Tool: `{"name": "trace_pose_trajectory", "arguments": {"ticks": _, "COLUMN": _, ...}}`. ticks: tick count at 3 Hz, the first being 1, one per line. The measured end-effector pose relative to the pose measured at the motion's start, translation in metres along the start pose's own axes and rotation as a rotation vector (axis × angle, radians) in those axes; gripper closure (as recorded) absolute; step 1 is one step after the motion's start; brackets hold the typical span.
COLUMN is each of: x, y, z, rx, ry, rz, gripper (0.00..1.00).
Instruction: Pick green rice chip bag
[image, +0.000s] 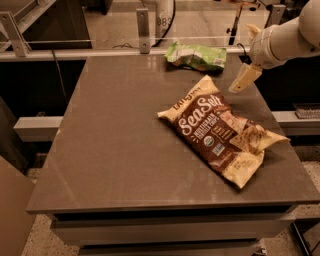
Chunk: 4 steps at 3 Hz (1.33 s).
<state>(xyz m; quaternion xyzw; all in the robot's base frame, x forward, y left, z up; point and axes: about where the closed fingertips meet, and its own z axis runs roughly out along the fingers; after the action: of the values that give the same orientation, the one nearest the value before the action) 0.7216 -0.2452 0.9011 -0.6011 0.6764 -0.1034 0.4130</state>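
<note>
The green rice chip bag (195, 56) is small, crinkled and light green with white patches. It lies at the far edge of the dark table (115, 140), right of the middle. My gripper (242, 80) hangs on the white arm at the upper right, above the table's right side. It is to the right of the green bag, a little nearer to me, and apart from it. It holds nothing.
A larger brown-and-cream "Sea Salt" chip bag (220, 130) lies on the right half of the table, just below the gripper. A metal rail (75, 52) with posts runs behind the table's far edge. A shelf (306, 111) sits at the right.
</note>
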Motion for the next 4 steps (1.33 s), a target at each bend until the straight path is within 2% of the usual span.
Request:
{"name": "trace_pose_trajectory", "arguments": {"ticks": 1, "x": -0.001, "y": -0.006, "z": 0.011, "rx": 0.056, "ry": -0.114, "rz": 0.068, "gripper": 0.0}}
{"name": "trace_pose_trajectory", "arguments": {"ticks": 2, "x": -0.004, "y": -0.011, "z": 0.028, "rx": 0.086, "ry": -0.231, "rz": 0.157, "gripper": 0.0}}
{"name": "trace_pose_trajectory", "arguments": {"ticks": 3, "x": -0.004, "y": -0.011, "z": 0.028, "rx": 0.085, "ry": -0.231, "rz": 0.157, "gripper": 0.0}}
{"name": "trace_pose_trajectory", "arguments": {"ticks": 4, "x": -0.01, "y": -0.011, "z": 0.036, "rx": 0.074, "ry": -0.209, "rz": 0.194, "gripper": 0.0}}
